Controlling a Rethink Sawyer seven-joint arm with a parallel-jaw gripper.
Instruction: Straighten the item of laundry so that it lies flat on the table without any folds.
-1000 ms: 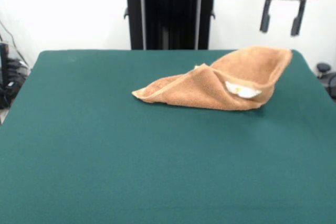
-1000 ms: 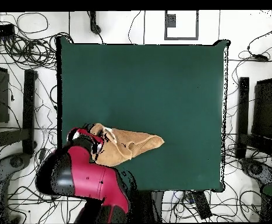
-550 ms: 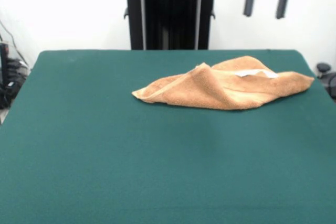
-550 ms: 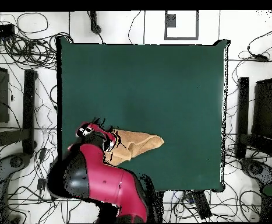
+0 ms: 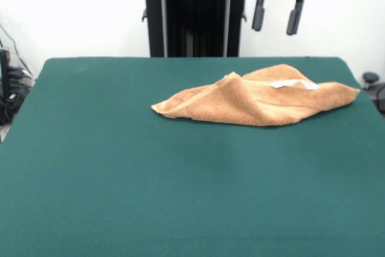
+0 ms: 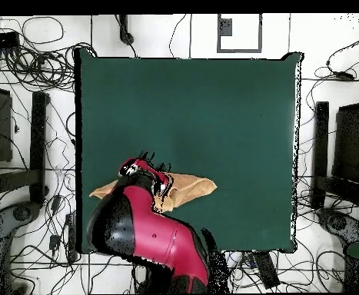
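Observation:
The item of laundry (image 5: 258, 102), an orange-tan towel, lies on the green table (image 5: 120, 167) at the far right, folded over itself with a raised ridge near its middle. A white label (image 5: 292, 83) shows on its top. Its right tip reaches close to the table's right edge. My gripper (image 5: 277, 15) hangs open and empty well above the towel's far side, touching nothing. In the overhead view the arm (image 6: 147, 230) hides the towel's middle; the towel (image 6: 191, 187) sticks out on both sides of it, near the table's (image 6: 190, 107) bottom left.
Tangled cables (image 6: 28, 69) and dark stands (image 6: 38, 146) ring the table on the floor. A small dark object (image 5: 370, 79) sits just off the table's right edge.
The towel's raised right corner has dropped and now lies spread out to the right. The open gripper has moved left in the front view, staying high above the towel.

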